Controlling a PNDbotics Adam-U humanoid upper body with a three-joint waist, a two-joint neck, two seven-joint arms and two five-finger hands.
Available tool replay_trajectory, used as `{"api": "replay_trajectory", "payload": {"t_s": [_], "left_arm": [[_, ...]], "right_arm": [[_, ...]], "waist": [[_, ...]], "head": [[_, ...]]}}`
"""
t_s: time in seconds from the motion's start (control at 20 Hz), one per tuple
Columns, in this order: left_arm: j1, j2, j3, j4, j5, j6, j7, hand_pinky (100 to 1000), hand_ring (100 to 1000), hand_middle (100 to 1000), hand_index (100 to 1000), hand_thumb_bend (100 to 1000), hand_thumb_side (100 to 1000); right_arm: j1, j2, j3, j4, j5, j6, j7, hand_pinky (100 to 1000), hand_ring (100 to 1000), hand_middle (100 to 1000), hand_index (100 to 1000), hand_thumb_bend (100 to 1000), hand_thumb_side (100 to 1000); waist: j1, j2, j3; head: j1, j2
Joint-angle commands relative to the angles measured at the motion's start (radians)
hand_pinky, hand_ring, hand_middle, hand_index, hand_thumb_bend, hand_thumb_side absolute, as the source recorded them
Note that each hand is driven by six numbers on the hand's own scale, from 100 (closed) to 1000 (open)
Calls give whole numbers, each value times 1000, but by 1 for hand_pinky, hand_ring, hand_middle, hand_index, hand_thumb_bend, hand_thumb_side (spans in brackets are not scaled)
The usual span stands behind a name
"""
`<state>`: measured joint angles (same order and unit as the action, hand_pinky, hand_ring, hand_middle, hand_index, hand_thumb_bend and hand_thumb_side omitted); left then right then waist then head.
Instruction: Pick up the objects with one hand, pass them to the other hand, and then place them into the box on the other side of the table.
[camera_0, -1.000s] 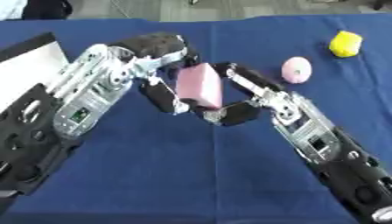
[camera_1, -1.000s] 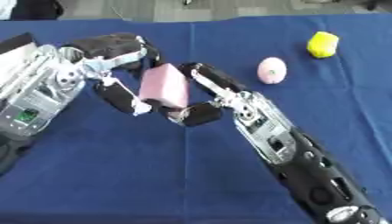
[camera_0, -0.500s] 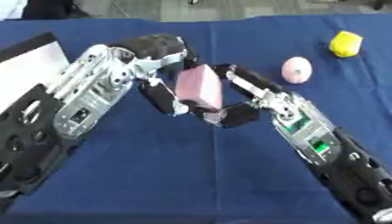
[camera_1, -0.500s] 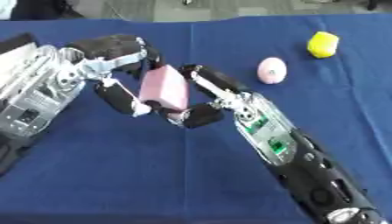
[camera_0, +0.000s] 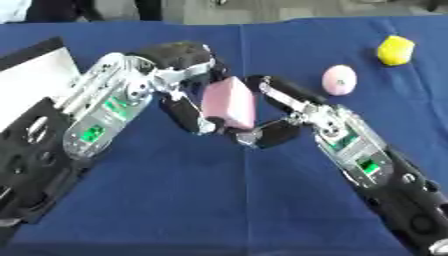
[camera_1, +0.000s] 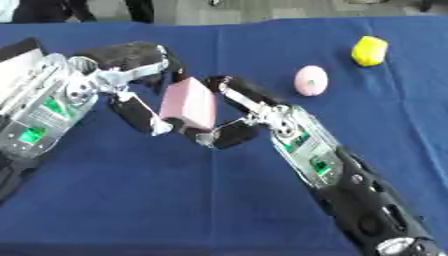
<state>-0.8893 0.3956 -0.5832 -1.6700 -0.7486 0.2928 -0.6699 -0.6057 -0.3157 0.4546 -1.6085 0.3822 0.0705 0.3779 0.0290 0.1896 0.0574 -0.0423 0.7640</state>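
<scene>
Both hands are on the pink block (camera_0: 229, 102) mid-table, held up over the blue cloth (camera_0: 219, 200). Left hand (camera_0: 179, 82) has fingers curled round its left side, right hand (camera_0: 280, 112) pinches the right side (thumb underneath). Pink egg (camera_0: 339, 79) and yellow thing (camera_0: 395, 50) sit far right; white box (camera_0: 31, 80) at left.

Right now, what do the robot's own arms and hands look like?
Both forearms are silver metal frames over black shells, each with a small green patch showing through an opening. The left hand and right hand have black fingers with silver links and pale tips. The left arm looks bulkier, the right slimmer and darker toward its base.
</scene>
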Motion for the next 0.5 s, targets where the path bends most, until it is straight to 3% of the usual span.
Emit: {"api": "replay_trajectory", "payload": {"t_s": [0.05,0.5], "left_arm": [[-24,47,37,-2,-28,6,7,552,485,397,477,100,100],[-20,50,36,2,-56,-3,-14,549,484,395,475,100,100]], "right_arm": [[6,-31,6,-12,-13,12,14,960,871,798,937,161,100],[10,-43,14,-30,-22,23,0,966,874,803,948,152,100]], "waist": [[8,-39,0],[6,-39,0]], "head": [[3,6],[8,6]]}}
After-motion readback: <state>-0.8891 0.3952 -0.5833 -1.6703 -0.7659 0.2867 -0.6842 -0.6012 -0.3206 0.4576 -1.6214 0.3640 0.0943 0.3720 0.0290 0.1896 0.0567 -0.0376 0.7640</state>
